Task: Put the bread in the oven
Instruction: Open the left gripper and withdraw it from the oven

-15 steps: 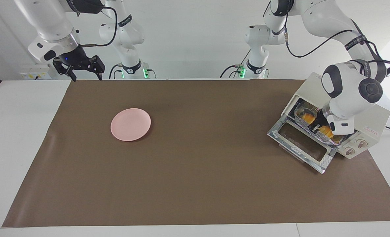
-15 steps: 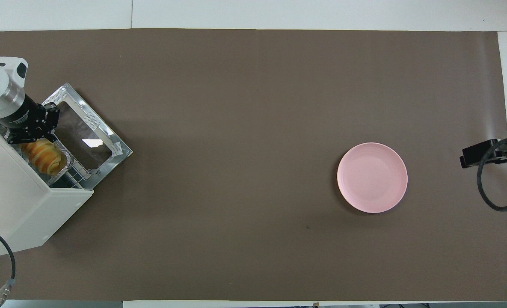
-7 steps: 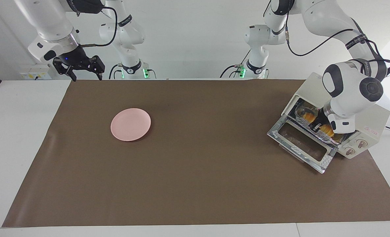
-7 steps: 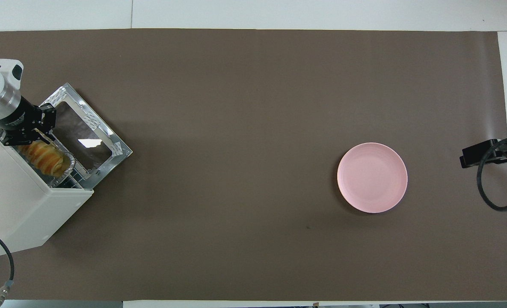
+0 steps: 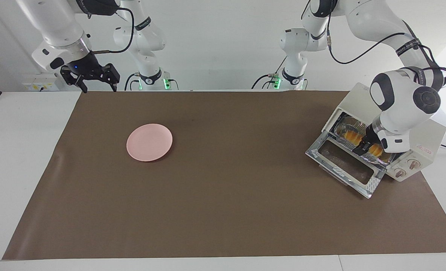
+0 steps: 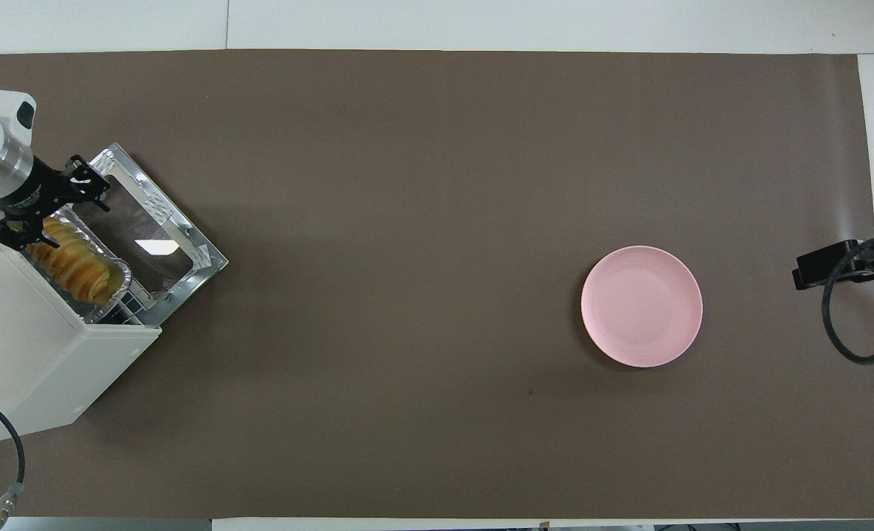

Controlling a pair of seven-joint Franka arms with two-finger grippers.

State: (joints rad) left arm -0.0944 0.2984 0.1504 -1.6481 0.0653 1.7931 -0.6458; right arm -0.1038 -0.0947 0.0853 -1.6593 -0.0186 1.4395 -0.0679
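One bread point(image 5: 352, 133) under left tool point(image 5: 366, 143)

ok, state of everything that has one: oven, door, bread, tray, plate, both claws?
oven: upright at the left arm's end, cavity exposed.
oven door: dropped fully open.
bread: lying in the foil tray inside the oven.
foil tray: on the wire rack, at the oven mouth.
pink plate: empty, flat on the mat.
left claw: open, at the oven mouth over the bread.
right claw: open, waiting in the air, holding nothing.
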